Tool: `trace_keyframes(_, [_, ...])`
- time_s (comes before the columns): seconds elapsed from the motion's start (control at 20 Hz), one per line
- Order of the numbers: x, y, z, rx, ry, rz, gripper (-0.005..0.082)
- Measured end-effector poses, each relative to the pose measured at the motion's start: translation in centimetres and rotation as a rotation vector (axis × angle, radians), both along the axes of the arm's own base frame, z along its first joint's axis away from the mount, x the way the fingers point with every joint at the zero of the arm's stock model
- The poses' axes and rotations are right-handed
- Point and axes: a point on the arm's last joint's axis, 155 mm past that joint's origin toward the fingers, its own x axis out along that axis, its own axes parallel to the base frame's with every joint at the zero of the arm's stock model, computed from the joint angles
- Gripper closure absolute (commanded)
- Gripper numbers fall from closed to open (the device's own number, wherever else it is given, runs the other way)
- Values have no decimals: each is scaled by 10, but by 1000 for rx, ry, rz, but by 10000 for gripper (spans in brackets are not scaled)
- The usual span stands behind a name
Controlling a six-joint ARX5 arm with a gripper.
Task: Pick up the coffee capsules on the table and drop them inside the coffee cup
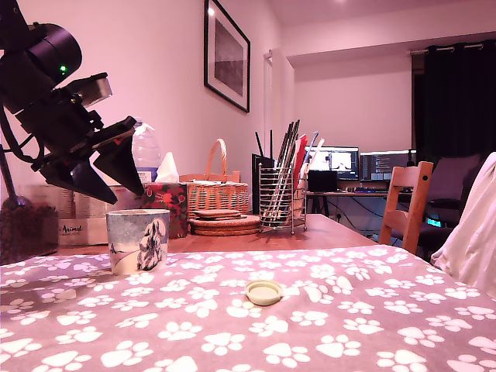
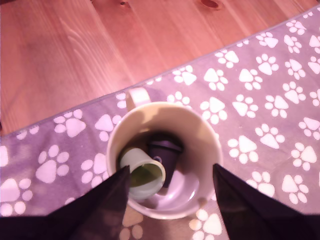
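Note:
The coffee cup, white and pale blue with a dog print, stands on the paw-print cloth at the exterior view's left. My gripper hangs just above it, open and holding nothing. In the wrist view the cup sits between the two black fingers, and a small handle-like loop shows at its rim. Two coffee capsules lie inside it: a pale cream-green one on its side and a dark one beside it. A low cream rimmed round piece lies on the cloth mid-table; I cannot tell whether it is a capsule or a lid.
Behind the cup are a floral tissue box, a water bottle, a wicker basket, stacked coasters and a wire utensil holder. A wooden chair and white fabric stand at the exterior view's right. Bare wood lies beyond the cloth.

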Motion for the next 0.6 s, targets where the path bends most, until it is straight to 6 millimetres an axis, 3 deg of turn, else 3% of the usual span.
trace_keyframes(0.1, [0,0,0,0,0,0,419])
trace_keyframes(0.3, [0,0,0,0,2,-1,775])
trace_keyframes(0.6, [-1,0,11,-5,-22,-1,790])
